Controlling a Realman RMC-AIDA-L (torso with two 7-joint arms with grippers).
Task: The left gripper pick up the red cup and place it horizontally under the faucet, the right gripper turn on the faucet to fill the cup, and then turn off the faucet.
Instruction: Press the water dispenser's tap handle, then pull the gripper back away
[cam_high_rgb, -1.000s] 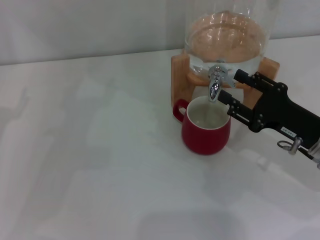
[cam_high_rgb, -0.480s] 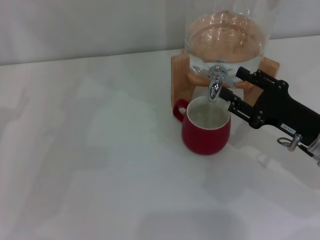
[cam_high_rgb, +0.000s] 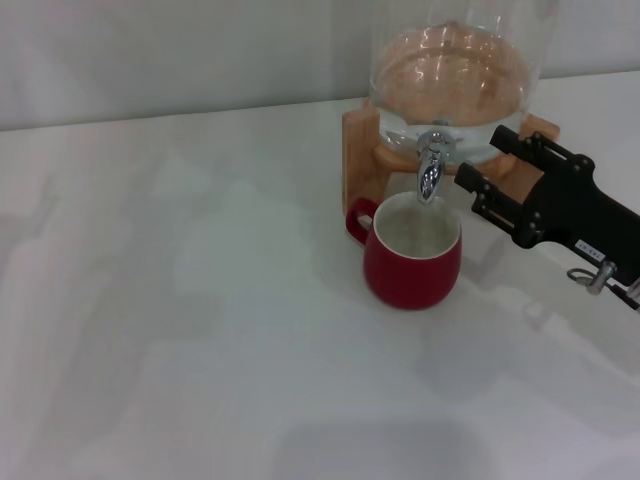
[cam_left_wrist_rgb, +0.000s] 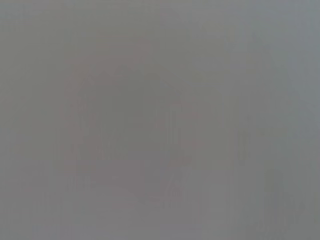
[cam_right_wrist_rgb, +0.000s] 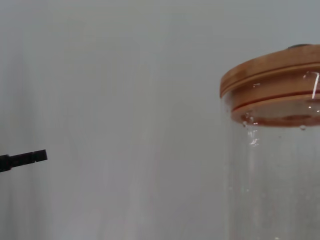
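Observation:
The red cup stands upright on the white table, its mouth right under the spout of the chrome faucet. The faucet is fitted to a clear glass jar on a wooden stand. My right gripper is open and empty, just to the right of the faucet and clear of it and the cup. One of its black fingertips shows in the right wrist view, beside the jar's wooden lid. The left gripper is out of view; the left wrist view shows only blank grey.
The white table stretches to the left and front of the cup. A pale wall stands behind the jar.
My right gripper has drawn back to the right, away from the faucet lever it was straddling. The cup has not moved.

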